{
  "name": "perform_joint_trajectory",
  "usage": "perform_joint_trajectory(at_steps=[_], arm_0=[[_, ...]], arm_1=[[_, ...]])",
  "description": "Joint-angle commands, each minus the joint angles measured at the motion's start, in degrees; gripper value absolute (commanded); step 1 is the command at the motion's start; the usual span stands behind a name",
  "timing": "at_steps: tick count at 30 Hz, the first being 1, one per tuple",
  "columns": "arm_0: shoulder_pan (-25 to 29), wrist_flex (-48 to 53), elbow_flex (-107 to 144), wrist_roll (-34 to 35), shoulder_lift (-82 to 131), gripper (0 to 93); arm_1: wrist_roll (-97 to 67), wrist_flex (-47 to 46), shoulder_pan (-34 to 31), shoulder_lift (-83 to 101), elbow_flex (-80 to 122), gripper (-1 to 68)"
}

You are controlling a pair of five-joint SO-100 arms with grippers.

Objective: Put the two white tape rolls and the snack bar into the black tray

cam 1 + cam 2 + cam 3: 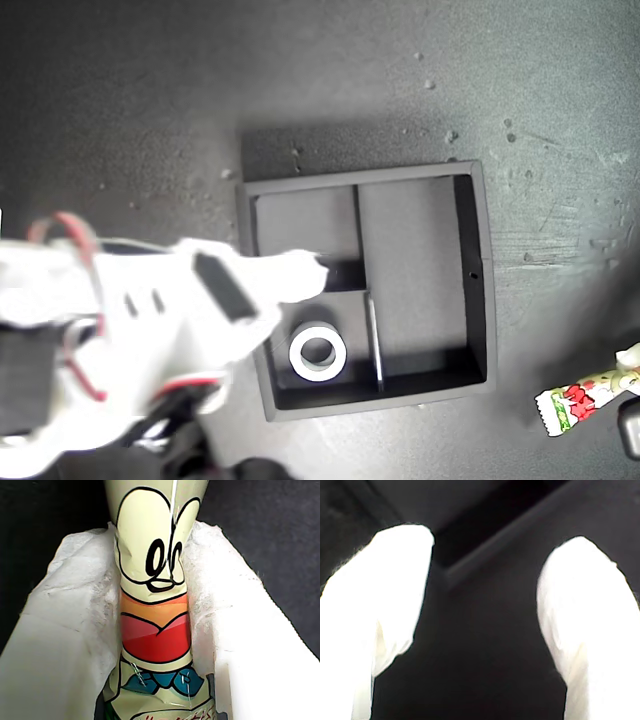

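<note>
Snack bar (pixel 155 605) pinched between pads (pixel 65 645) of my first claw (pixel 152 580).

Dim vignetted edges, overexposed blurry white arm (pixel 150 320)

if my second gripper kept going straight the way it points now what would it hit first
Probably the black tray: my second gripper is open and empty, with only dark tray floor and a divider wall ahead. Depth is unclear.

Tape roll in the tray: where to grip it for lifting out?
Ring wall, from straight above: one finger in the open centre, one outside. The tape roll lies flat in the black tray's small compartment, walls close, so side approach looks blocked.
</note>
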Motion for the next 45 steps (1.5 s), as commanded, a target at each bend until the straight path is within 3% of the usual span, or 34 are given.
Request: perform_joint_trajectory(at_steps=[1,7,13,19,25,33,39,45], arm_0=[[1.0,1.0,11.7,-5.1,11.8,19.3],[4.9,-0.2,28.7,-13.5,18.0,21.7],[5.6,-2.1,41.5,-19.4,22.6,22.3],[4.1,-15.9,67.2,-21.5,40.8,20.7],[10.0,-29.4,77.9,-24.2,44.7,19.2],[19.6,-46.1,75.8,-25.3,31.4,17.6],[23.4,-46.6,67.4,-26.7,18.6,17.4],[25.6,-49.4,66.2,-29.0,13.7,16.9]], arm_1=[[-8.9,8.8,5.8,0.8,-8.9,-0.4],[-24.0,20.9,17.5,0.8,-20.9,-0.4],[-42.2,25.5,30.0,0.1,-29.0,-0.4],[-54.2,26.7,38.4,-0.1,-37.5,-0.4],[-64.4,31.3,40.5,-7.9,-49.4,-0.5],[-71.5,39.4,38.2,-28.6,-70.9,-0.5],[-76.2,46.1,36.9,-45.3,-89.2,-0.5],[-78.7,47.0,36.3,-53.6,-98.2,-0.5]])
